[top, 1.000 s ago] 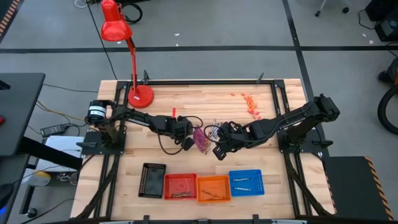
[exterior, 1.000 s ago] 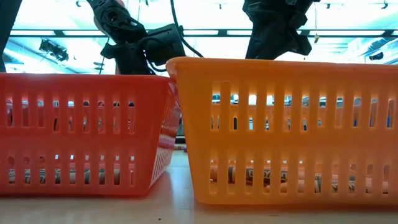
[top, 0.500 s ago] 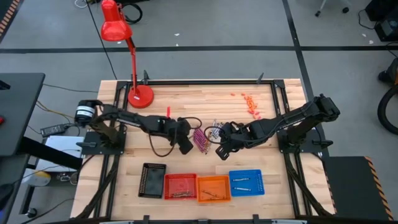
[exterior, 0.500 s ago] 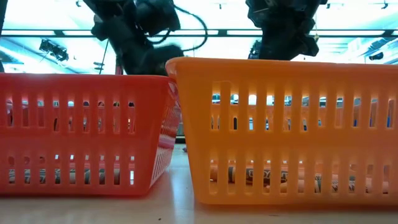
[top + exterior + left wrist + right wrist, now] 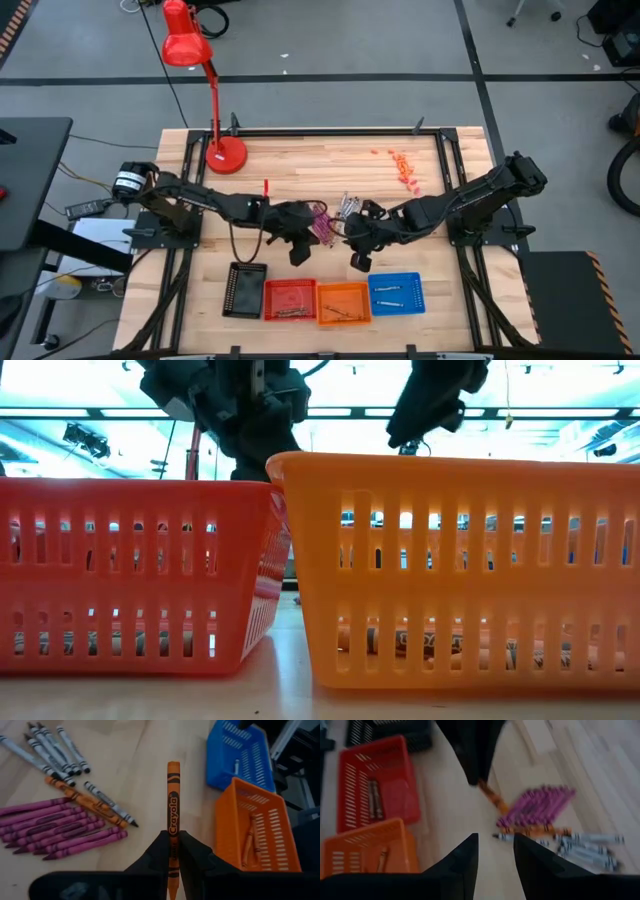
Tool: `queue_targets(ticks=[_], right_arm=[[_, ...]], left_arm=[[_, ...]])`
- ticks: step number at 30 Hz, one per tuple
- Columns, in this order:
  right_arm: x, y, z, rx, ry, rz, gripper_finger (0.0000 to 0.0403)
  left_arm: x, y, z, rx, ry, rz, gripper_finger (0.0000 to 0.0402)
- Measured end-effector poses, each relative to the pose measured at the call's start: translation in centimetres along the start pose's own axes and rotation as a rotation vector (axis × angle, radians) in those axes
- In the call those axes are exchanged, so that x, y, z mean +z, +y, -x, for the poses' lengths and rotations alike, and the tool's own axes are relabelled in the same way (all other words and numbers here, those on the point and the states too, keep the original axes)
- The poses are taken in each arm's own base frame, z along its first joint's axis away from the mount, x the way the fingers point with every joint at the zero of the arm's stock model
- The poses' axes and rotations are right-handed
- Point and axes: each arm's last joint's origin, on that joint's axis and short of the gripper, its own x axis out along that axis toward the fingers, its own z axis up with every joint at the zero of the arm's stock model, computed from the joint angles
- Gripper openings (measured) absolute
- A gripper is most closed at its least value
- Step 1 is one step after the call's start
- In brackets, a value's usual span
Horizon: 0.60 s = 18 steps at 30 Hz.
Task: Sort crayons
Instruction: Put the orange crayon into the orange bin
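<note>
Crayons (image 5: 322, 222) lie in a small heap at the middle of the wooden table (image 5: 330, 165) in the high view, with four baskets in a row at the lower edge: black (image 5: 244, 290), red (image 5: 290, 300), orange (image 5: 343, 304) and blue (image 5: 396, 293). The left gripper (image 5: 300, 255) hangs just below the heap, the right gripper (image 5: 360, 262) beside it. A red lamp (image 5: 187, 42) stands at the upper left; grey floor surrounds the table.

In the low view two baskets fill the frame, red (image 5: 140, 570) and orange (image 5: 460, 570), under bright ceiling lights.

In the left wrist view the left gripper (image 5: 173, 851) is clamped narrowly on one orange crayon (image 5: 173, 815). About seven pink crayons (image 5: 60, 827) lie at centre left, grey ones (image 5: 50, 747) at upper left.

In the right wrist view the right gripper (image 5: 495, 857) stands apart, holding nothing.
</note>
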Motion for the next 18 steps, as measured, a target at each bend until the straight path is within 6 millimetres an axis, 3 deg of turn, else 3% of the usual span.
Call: queue_targets(ticks=[18], right_arm=[[0.7, 0.8, 0.2, 0.065, -0.084, 0.183, 0.0147]], left_arm=[[1.0, -1.7, 0.2, -0.122, -0.137, -0.074, 0.0034]])
